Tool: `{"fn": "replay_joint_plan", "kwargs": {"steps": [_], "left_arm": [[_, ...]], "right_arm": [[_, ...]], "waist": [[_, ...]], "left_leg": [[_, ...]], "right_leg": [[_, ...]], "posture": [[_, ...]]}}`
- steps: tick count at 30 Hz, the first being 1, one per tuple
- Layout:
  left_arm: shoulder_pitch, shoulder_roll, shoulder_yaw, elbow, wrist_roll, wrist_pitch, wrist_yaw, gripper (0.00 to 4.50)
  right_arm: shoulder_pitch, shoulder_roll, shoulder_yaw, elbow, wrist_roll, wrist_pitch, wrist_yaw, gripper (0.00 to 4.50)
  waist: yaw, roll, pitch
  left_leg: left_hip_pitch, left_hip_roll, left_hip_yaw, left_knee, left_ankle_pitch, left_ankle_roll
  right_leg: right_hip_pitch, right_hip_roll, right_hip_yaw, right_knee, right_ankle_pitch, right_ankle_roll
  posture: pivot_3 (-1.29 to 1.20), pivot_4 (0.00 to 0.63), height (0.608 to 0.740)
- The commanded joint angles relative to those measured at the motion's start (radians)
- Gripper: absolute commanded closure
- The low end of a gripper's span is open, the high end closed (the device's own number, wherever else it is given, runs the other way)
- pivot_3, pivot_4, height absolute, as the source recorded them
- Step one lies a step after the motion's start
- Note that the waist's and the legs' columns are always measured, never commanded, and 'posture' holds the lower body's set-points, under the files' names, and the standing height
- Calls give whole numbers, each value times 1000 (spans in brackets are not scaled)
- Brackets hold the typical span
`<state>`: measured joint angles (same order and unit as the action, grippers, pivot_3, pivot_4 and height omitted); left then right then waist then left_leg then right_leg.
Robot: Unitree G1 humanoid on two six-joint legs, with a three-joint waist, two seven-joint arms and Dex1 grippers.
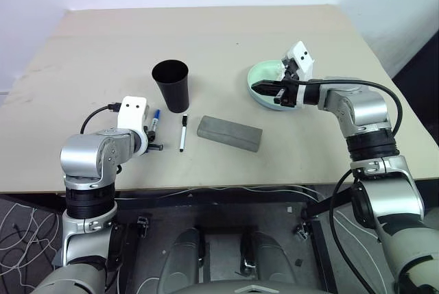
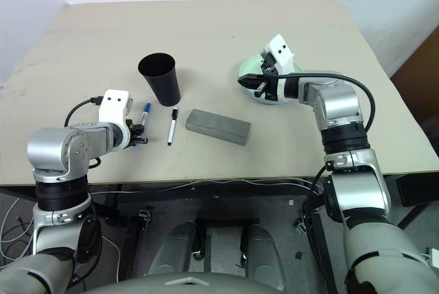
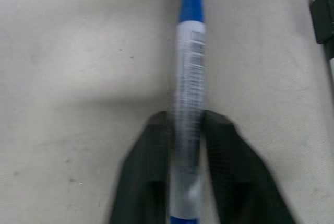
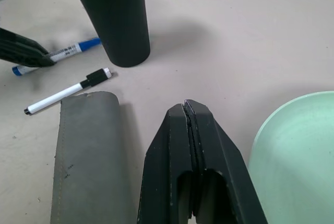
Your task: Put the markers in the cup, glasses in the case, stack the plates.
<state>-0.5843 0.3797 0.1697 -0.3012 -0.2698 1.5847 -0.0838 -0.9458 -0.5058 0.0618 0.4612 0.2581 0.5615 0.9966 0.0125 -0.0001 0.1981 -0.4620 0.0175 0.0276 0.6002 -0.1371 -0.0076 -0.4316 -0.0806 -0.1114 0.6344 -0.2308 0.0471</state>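
Now the blue-capped marker [image 1: 154,120] lies left of centre on the beige tabletop [image 1: 226,33], pinched by the left claw [image 3: 185,135]; right claw [image 4: 189,112], shut and empty, hovers beside the mint plate [image 1: 264,78] below white walls.

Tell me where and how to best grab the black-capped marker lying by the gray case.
Probably grip the black-capped marker at mid-barrel, from straight above, fingers closing across its width. It lies flat on the table, with the case and the blue-capped marker alongside, so a low side approach looks crowded.
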Motion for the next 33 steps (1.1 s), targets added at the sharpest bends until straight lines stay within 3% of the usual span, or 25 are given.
{"fn": "replay_joint_plan", "kwargs": {"steps": [1,6,12,18,22,28,33], "left_arm": [[-13,0,8,-41,15,25,2,4230],[-31,9,22,-44,41,5,20,4230],[-27,85,-21,-28,103,-90,49,4230],[-22,72,107,23,95,-522,11,4230],[-22,107,104,87,112,-829,-51,4230],[-80,110,121,189,16,-1080,-215,4230],[-127,109,88,295,3,-1242,-319,4230]], "right_arm": [[-45,-1,-28,8,6,-24,-4,4500],[-51,-1,-32,20,11,-33,-2,4500],[-35,2,-56,-36,72,-18,55,4500],[18,-6,-93,-162,164,27,102,4500],[43,-4,-92,-199,179,58,86,4500],[81,6,-86,-257,178,67,58,4500],[104,33,-155,-315,257,70,38,4500]], "waist": [[0,0,0],[0,0,0],[0,-1,1],[2,-2,1],[2,-2,1],[2,-2,1],[1,-2,1]], "left_leg": [[0,0,0,0,0,0],[0,0,0,0,0,0],[0,0,0,0,0,0],[0,0,0,0,0,0],[0,0,1,0,-1,-1],[-1,0,3,1,0,-1],[-1,0,4,1,0,0]], "right_leg": [[0,0,0,0,0,0],[0,0,0,0,0,0],[0,0,0,0,0,0],[0,-1,0,0,2,-3],[0,-2,0,-1,3,-4],[0,-1,0,-1,3,-4],[0,0,0,-1,3,-3]], "posture": [[0,150,721],[0,150,721],[0,150,721],[0,150,721],[0,150,721],[0,150,721],[0,150,721]]}}
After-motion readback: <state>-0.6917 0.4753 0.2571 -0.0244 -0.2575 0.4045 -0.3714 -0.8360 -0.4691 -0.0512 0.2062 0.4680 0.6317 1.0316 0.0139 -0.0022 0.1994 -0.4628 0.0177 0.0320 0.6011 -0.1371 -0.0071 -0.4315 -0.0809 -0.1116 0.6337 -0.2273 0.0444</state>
